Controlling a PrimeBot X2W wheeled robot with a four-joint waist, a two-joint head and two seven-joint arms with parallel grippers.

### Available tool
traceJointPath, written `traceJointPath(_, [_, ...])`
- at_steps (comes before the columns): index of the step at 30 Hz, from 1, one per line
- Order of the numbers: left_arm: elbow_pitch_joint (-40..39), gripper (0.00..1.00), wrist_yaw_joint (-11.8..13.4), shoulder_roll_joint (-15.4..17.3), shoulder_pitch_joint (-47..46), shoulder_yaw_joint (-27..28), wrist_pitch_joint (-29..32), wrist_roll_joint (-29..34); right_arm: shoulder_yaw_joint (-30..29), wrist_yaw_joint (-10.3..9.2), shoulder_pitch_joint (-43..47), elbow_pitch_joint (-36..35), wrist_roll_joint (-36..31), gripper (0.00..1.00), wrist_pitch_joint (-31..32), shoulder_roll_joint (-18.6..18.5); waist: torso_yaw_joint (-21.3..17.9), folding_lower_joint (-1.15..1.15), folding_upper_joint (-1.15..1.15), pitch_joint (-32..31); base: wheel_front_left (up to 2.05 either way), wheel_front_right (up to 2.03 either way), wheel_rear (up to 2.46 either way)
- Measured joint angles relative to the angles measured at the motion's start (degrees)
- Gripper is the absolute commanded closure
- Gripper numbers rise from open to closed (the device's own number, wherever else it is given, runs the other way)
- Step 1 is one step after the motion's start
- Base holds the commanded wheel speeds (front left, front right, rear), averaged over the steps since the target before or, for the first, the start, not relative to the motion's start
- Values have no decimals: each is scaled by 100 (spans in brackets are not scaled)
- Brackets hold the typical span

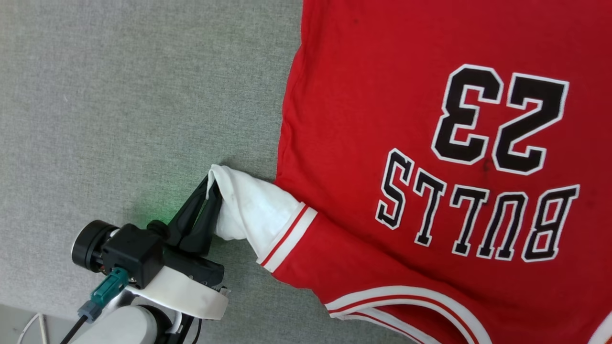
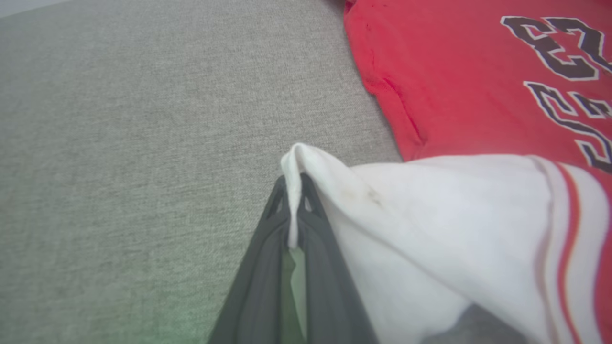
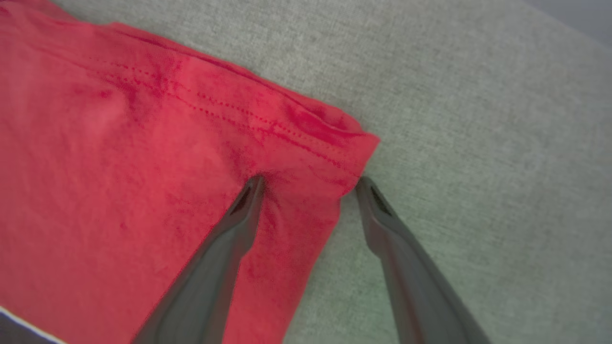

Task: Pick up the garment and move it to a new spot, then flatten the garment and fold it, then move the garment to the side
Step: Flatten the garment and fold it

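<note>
On grey fabric surface (image 1: pixel 119 95): garment (image 1: pixel 430 143) spread flat, "BULLS 23" print up, inverted in head view. White sleeve (image 1: pixel 248 210) w/ red-striped band extends toward left gripper (image 1: pixel 210 188), whose fingers are pinched tight on the sleeve's edge, w/ a cloth fold btwn the tips (cf. left wrist view). At red hem corner (image 3: pixel 344 138), right gripper (image 3: pixel 310 181) has fingers spread wide, gripping nothing: one tip on the cloth, other on bare surface just beside it.
</note>
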Motion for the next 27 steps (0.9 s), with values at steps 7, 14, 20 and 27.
traceJointPath(7, [-55, 100, 32, -113, -8, 24, 0, 132, -12, 0, 215, -105, 41, 77, -30, -121, 130, -2, 0, 147, 0, 0, 0])
traceJointPath(14, [130, 100, -35, -222, 21, 53, 1, 154, 36, 0, 435, -60, 54, 100, -495, -86, 65, -1, 0, -151, 0, 0, 0])
traceJointPath(20, [363, 100, -35, -255, 339, 157, 1, 66, 603, 1, 849, -492, 401, 100, -978, -494, -84, -1, 0, -719, 0, 0, 0])
traceJointPath(27, [392, 100, 99, -42, 828, 333, 1, -64, 1127, 0, 1909, -1289, 1149, 100, -1419, -1417, -430, -1, 0, -1440, 0, 0, 0])
